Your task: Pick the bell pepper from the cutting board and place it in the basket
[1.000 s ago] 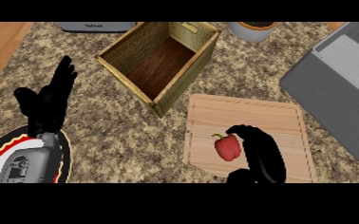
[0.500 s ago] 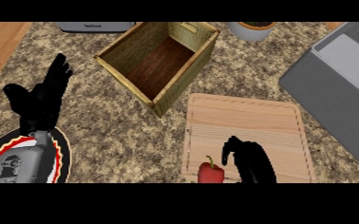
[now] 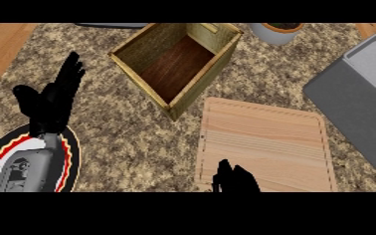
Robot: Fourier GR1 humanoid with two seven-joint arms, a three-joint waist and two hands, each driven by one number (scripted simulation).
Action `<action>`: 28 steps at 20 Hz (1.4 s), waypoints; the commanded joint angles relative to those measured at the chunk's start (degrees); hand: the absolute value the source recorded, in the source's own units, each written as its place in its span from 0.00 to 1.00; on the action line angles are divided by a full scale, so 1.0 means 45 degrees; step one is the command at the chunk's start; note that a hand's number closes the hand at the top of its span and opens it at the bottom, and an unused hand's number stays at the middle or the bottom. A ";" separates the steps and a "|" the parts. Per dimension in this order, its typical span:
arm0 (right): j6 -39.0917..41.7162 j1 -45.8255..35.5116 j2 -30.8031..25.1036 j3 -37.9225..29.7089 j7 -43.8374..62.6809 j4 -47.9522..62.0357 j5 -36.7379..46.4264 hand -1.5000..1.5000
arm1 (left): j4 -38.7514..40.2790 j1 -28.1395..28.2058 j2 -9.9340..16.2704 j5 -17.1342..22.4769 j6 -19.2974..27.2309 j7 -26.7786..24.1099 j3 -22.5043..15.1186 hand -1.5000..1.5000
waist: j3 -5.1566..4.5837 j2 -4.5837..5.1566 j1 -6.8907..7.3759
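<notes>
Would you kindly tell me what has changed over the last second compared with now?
The right hand slid back along the cutting board toward the view's lower edge, and the red bell pepper beside it is no longer visible. The open left hand barely shifted; the basket remains empty.

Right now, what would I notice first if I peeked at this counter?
Probably the open wooden basket, sitting tilted in the middle with nothing showing inside. Next, the pale wooden cutting board at lower right, with no pepper showing and the black right hand at its near edge. The left hand rests open at far left.
</notes>
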 commanded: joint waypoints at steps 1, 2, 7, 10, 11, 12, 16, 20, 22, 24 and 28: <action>-0.1465 -0.0706 0.1699 0.0663 0.1083 -0.0433 -0.1076 1.00 | -0.0016 -0.0090 -0.0109 -0.0016 0.0005 -0.0010 -0.0114 0.50 | 0.0431 0.0115 0.0275; -0.1845 -0.0820 0.1705 0.0971 0.1133 -0.0757 -0.1124 1.00 | 0.0017 -0.0151 -0.0003 0.0002 0.0003 0.0107 -0.0019 0.50 | 0.0438 0.0039 0.0256; -0.4358 -0.1946 0.1754 0.1692 0.1627 -0.1632 -0.1519 1.00 | 0.0081 -0.0048 0.0009 -0.0085 -0.0093 -0.0038 -0.0138 0.50 | 0.0408 -0.0062 0.0384; -0.5828 -0.3058 0.1771 0.1743 0.2135 -0.1959 -0.1564 1.00 | 0.0192 -0.0211 -0.0103 -0.0033 -0.0066 0.0045 -0.0168 0.50 | 0.0351 -0.0028 0.0460; -0.6263 -0.3396 0.1775 0.1743 0.2470 -0.1977 -0.1483 1.00 | 0.0078 -0.0151 -0.0012 -0.0075 -0.0141 0.0097 -0.0217 0.50 | 0.0335 -0.0102 0.0581; -0.6730 -0.3673 0.1778 0.1819 0.2714 -0.1828 -0.1449 1.00 | 0.0107 -0.0202 -0.0038 -0.0134 -0.0100 0.0043 -0.0252 0.50 | 0.0317 -0.0065 0.0589; -0.7544 -0.5328 0.1784 0.1381 0.4119 -0.1343 -0.0699 1.00 | 0.0189 -0.0264 0.0041 -0.0004 -0.0203 -0.0009 -0.0130 0.50 | 0.0212 -0.0101 0.0663; -0.7686 -0.6887 0.1786 0.0827 0.5498 -0.0811 -0.0518 1.00 | 0.0297 -0.0314 -0.0194 -0.0314 -0.0019 0.0036 -0.0459 0.50 | 0.0197 -0.0087 0.0712; -0.7961 -0.7659 0.1786 0.0415 0.5932 -0.0707 -0.0463 1.00 | 0.0280 -0.0481 -0.0273 -0.0278 -0.0019 0.0029 -0.0502 0.50 | 0.0198 -0.0096 0.0797; -0.8328 -0.8425 0.1786 -0.0253 0.6490 -0.0423 -0.0428 1.00 | 0.0326 -0.0477 -0.0233 -0.0342 -0.0063 0.0160 -0.0575 0.50 | 0.0215 -0.0061 0.0891; -0.8438 -1.0248 0.1786 -0.1152 0.7553 0.0270 -0.0160 1.00 | 0.0490 -0.0624 -0.0217 -0.0236 -0.0192 0.0044 -0.0536 0.50 | 0.0174 -0.0067 0.1063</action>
